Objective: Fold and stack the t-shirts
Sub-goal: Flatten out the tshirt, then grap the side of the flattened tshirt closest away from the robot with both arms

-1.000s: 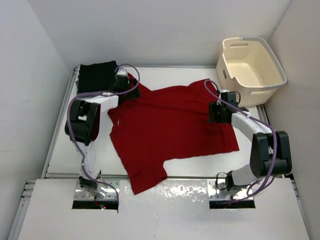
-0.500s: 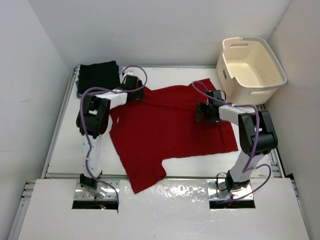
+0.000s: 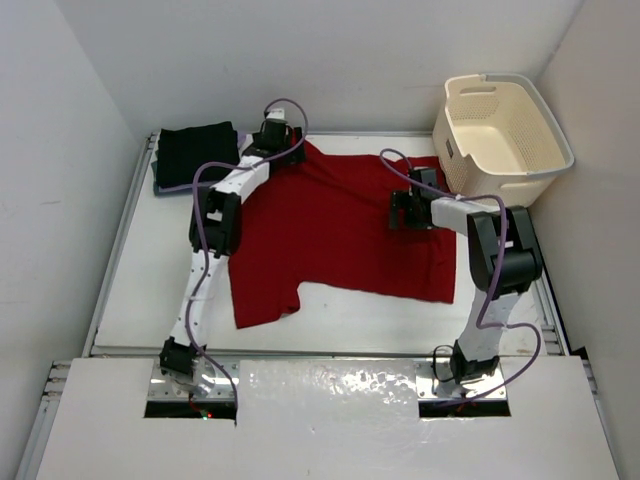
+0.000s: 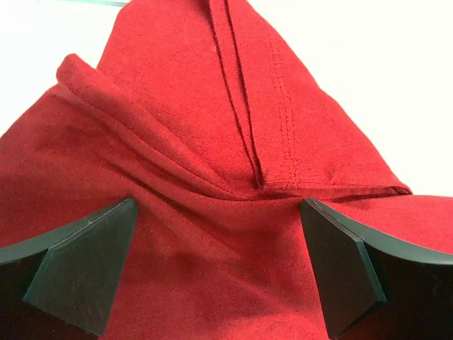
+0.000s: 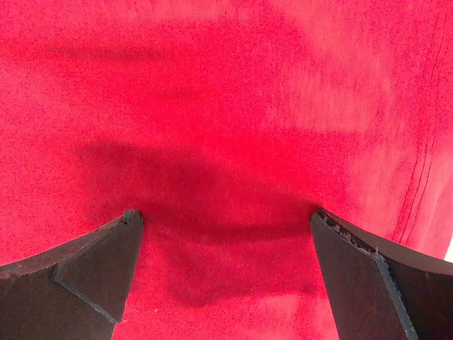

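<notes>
A red t-shirt (image 3: 340,225) lies spread flat across the middle of the table. A black t-shirt (image 3: 195,152) sits folded at the back left corner. My left gripper (image 3: 279,143) hovers at the red shirt's back left part, where the left wrist view shows a rumpled fold and a seam (image 4: 241,106). Its jaws are open (image 4: 219,237), with only cloth beneath them. My right gripper (image 3: 406,212) is low over the shirt's right side, open (image 5: 226,227) above smooth red fabric, holding nothing.
A cream laundry basket (image 3: 520,150) stands at the back right corner, close to my right arm. White walls close in the table on the left, back and right. The metal rail of the arm bases (image 3: 330,385) runs along the near edge.
The red shirt has slid toward the back and now lies squarer, its near sleeve no longer over the front edge. Both arms have reached farther back. My right gripper's jaws have opened wider.
</notes>
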Controlling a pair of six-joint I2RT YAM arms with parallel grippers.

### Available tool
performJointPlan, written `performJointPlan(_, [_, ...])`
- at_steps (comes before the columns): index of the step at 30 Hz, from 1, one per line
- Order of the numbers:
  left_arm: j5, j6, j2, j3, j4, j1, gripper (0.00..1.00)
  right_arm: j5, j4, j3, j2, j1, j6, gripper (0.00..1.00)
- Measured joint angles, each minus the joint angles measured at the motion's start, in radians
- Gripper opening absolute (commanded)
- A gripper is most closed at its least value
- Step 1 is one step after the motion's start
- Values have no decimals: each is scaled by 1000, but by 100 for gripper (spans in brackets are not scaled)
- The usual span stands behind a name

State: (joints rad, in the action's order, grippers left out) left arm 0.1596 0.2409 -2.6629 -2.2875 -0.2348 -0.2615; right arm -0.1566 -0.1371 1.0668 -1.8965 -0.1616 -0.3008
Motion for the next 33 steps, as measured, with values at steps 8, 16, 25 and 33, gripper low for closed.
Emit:
performJointPlan(8, [-65,-8,110,116,-37,27,100,3,-66,127,-16,0,37,99])
performJointPlan(16, [-20,32,788,777,57,18,100,-12,-123,-131,362,0,-39,99])
performJointPlan(25, [42,320,1355,1540,118,3,100,-51,-240,-549,781,116,-182,99])
performJointPlan(33, [24,503,1737,1864,-185,-14,100,-118,-298,-620,973,154,-250,98])
